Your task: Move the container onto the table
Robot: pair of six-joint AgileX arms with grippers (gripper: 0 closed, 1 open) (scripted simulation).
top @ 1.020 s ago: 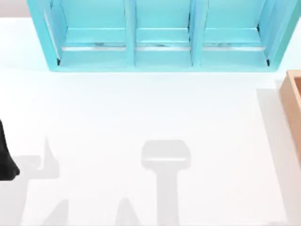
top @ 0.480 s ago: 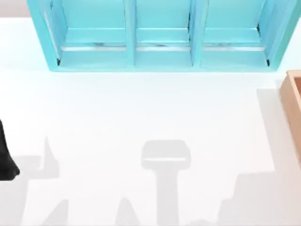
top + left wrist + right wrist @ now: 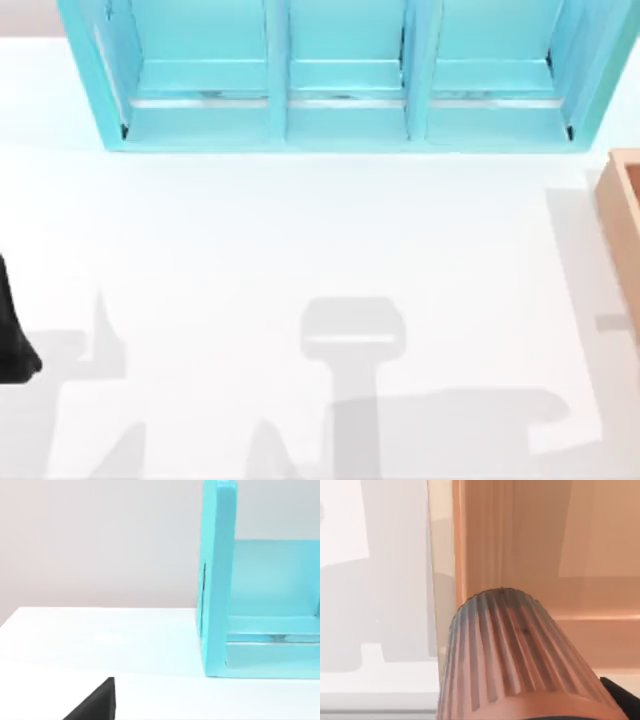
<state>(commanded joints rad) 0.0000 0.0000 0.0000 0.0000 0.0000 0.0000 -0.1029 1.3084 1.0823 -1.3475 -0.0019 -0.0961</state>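
The container (image 3: pixel 515 655), a pinkish-brown ribbed cylinder, sits very close in the right wrist view, held above the tan wooden box (image 3: pixel 530 540). My right gripper (image 3: pixel 530 712) is shut on it, with one dark finger (image 3: pixel 622 696) showing beside it. The white table (image 3: pixel 300 230) spreads below, and the arm's shadow lies across its lower right. My left gripper (image 3: pixel 10 340) rests at the table's left edge, and a dark part of it (image 3: pixel 95 702) shows in the left wrist view.
A turquoise shelf unit (image 3: pixel 340 120) with three compartments stands along the back, its end wall (image 3: pixel 217 580) close to the left arm. The wooden box's edge (image 3: pixel 625 220) runs along the right side of the table.
The right arm's shadow has spread leftward across the table's lower right. The left arm has not moved.
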